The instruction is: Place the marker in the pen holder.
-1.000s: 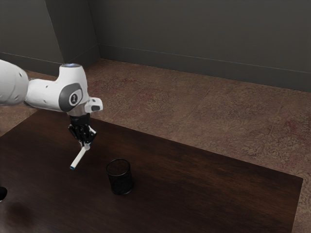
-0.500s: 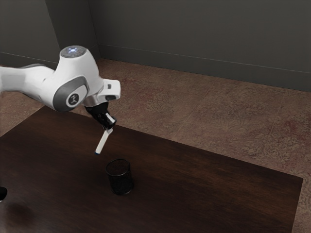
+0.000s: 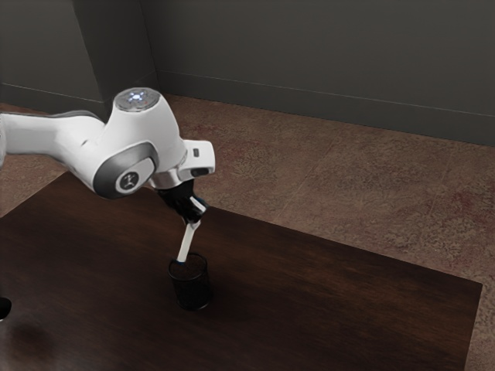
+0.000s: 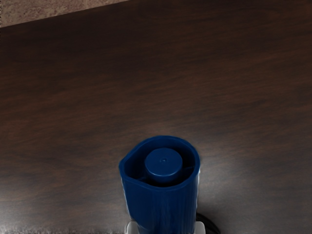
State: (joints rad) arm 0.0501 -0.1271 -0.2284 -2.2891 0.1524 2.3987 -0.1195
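In the exterior view my gripper is shut on the upper end of the white marker, above the black pen holder. The marker hangs steeply with a slight tilt, its lower tip at the holder's mouth near the back rim; whether the tip is inside cannot be told. The holder stands upright on the table. In the wrist view the marker's blue end rises between the two pale fingertips of the gripper, one touching each side. A dark curved bit of the pen holder's rim peeks out beside it.
The dark wooden table extends toward the exterior view's right, with its far edge beyond the holder. A small dark round object lies at the exterior view's left edge. Carpet and a grey wall are behind the table.
My hand has carried the marker toward the exterior view's right, rising at first, then lowering over the pen holder. The marker now hangs more upright. The holder has stayed where it was.
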